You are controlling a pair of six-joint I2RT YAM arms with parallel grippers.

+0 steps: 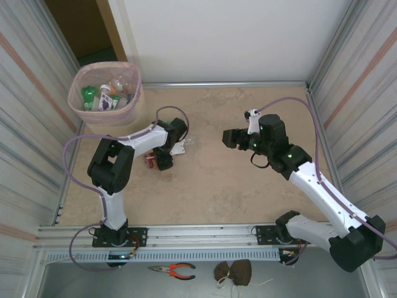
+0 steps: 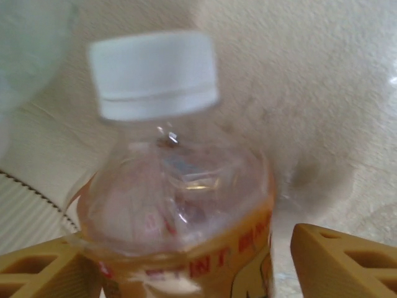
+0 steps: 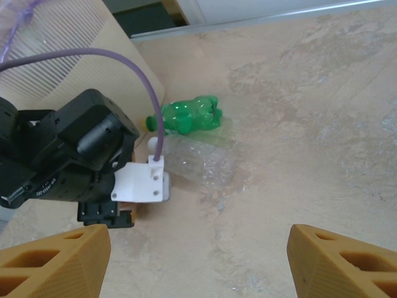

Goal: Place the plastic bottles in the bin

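Note:
A clear plastic bottle (image 2: 177, 205) with a white cap (image 2: 154, 74) and an orange label lies between the fingers of my left gripper (image 2: 186, 261). The left finger (image 2: 37, 273) touches it and the right finger (image 2: 338, 264) stands a little apart, so the jaws are open around it. From above, that gripper (image 1: 162, 162) is low over the table with the bottle's red label (image 1: 151, 161) beside it. A green bottle (image 3: 186, 116) and a crushed clear bottle (image 3: 201, 162) lie just past the left wrist. My right gripper (image 3: 198, 261) hovers open and empty (image 1: 231, 138). The pink mesh bin (image 1: 127, 117) at the far left holds several bottles (image 1: 105, 96).
Corrugated walls (image 1: 28, 124) close in both sides of the table, and a white wall stands behind. A metal rail (image 1: 198, 233) runs along the near edge. Pliers (image 1: 173, 270) and a brown cloth (image 1: 234, 272) lie below it. The left arm (image 3: 59, 155) stands close to the two loose bottles.

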